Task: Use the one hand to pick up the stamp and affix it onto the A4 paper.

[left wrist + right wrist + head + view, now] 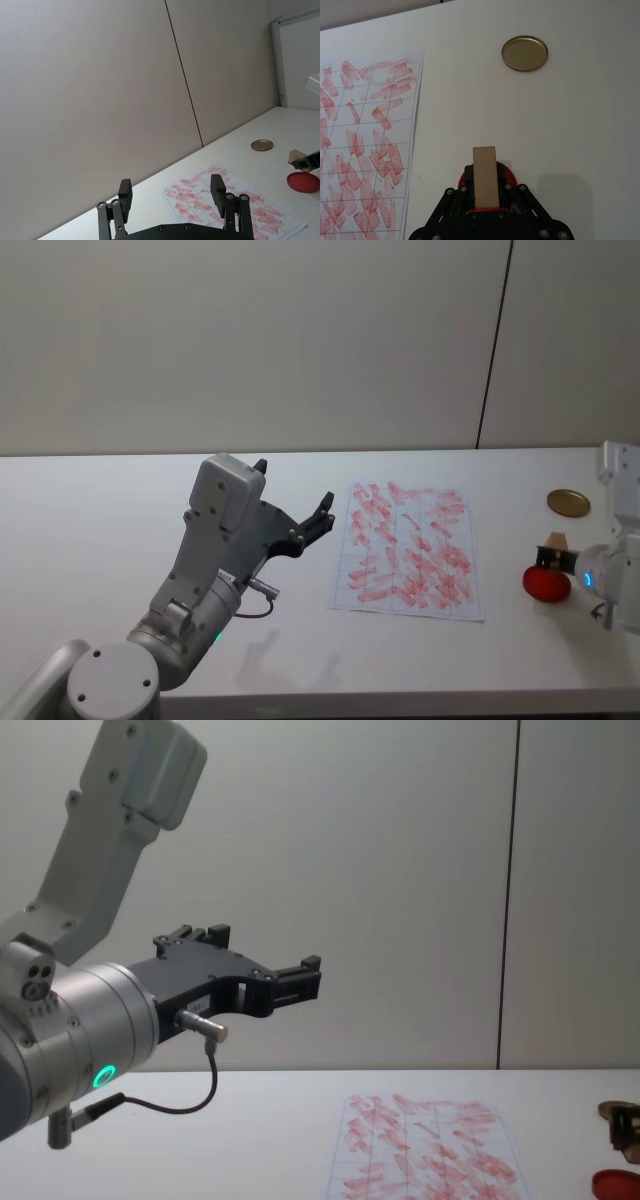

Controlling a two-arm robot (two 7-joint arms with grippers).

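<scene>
Right gripper (pixel 485 192) clamped on stamp (pixel 485 175), directly over red ink pad (pixel 546 583). A4 paper (pixel 408 549) beside it on counter (pixel 100 530). Left gripper (pixel 172 196) parked raised, fingers apart.

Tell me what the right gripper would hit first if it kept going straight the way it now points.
Probably the red ink pad. The right gripper, shut on the stamp, points at a shallow slant towards the table, and the pad lies directly under the stamp. Whether the stamp's end already touches the pad is unclear.
</scene>
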